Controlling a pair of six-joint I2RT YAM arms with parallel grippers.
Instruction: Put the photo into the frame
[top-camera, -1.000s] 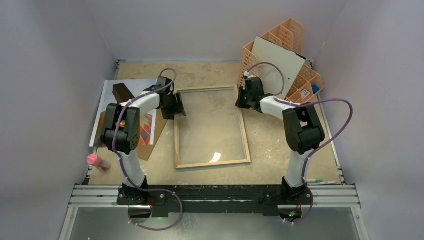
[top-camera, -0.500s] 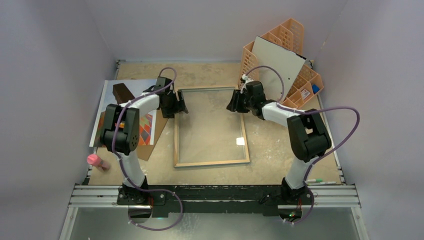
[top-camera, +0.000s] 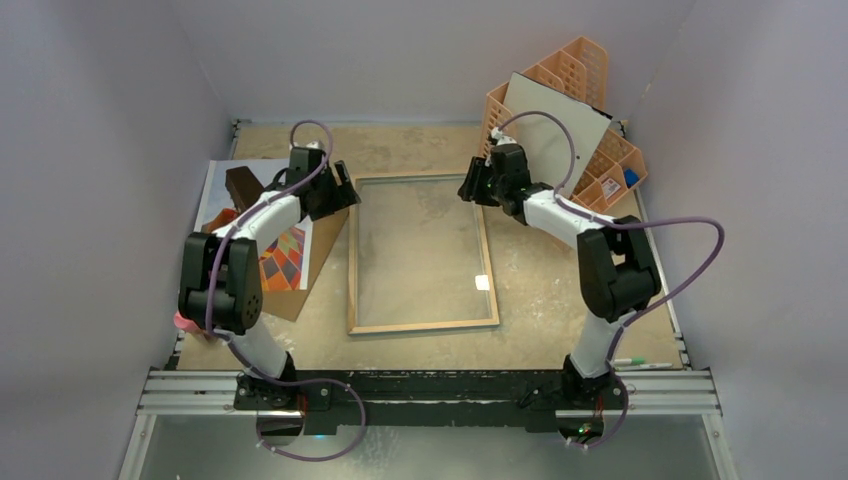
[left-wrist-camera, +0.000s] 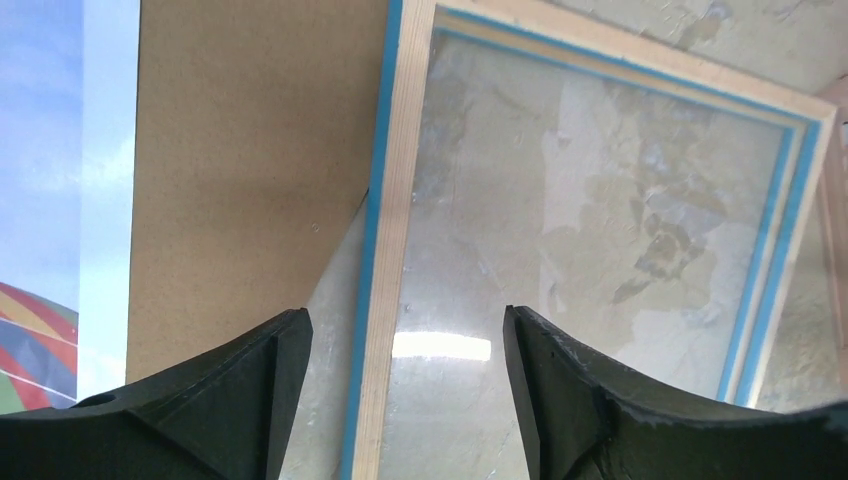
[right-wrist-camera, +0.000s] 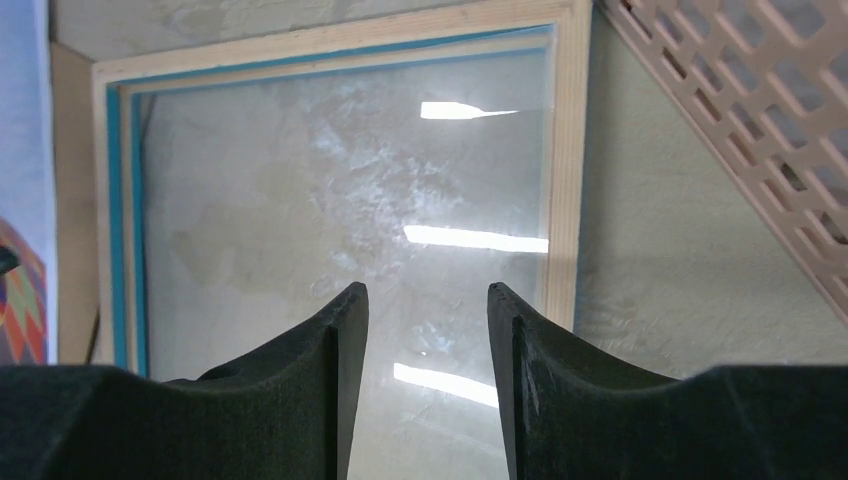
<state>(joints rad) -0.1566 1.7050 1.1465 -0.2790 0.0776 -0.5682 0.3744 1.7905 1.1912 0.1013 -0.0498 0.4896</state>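
Note:
The frame (top-camera: 425, 326) lies flat in the middle of the table, wood-coloured rim up, with the glass pane inside it. It also shows in the left wrist view (left-wrist-camera: 395, 150) and the right wrist view (right-wrist-camera: 565, 150). The photo (top-camera: 283, 257) lies left of it, next to the brown hardboard (top-camera: 318, 250); its sky and balloon edge show in the left wrist view (left-wrist-camera: 45, 150). My left gripper (top-camera: 340, 196) is open and empty, its jaws (left-wrist-camera: 405, 312) one on each side of the frame's left rim, above it. My right gripper (top-camera: 472, 188) is open and empty over the glass (right-wrist-camera: 426, 290) near the far right corner.
An orange lattice organiser (top-camera: 600, 150) stands at the back right with a grey-white board (top-camera: 555, 125) leaning on it; its lattice shows in the right wrist view (right-wrist-camera: 740, 120). A pink object (top-camera: 188, 322) lies at the front left. Pens (top-camera: 640, 362) lie at the front right.
My left gripper has risen and drawn back a little, still over the frame's left rim. My right gripper has risen, staying near the frame's far right corner. The frame has hardly shifted.

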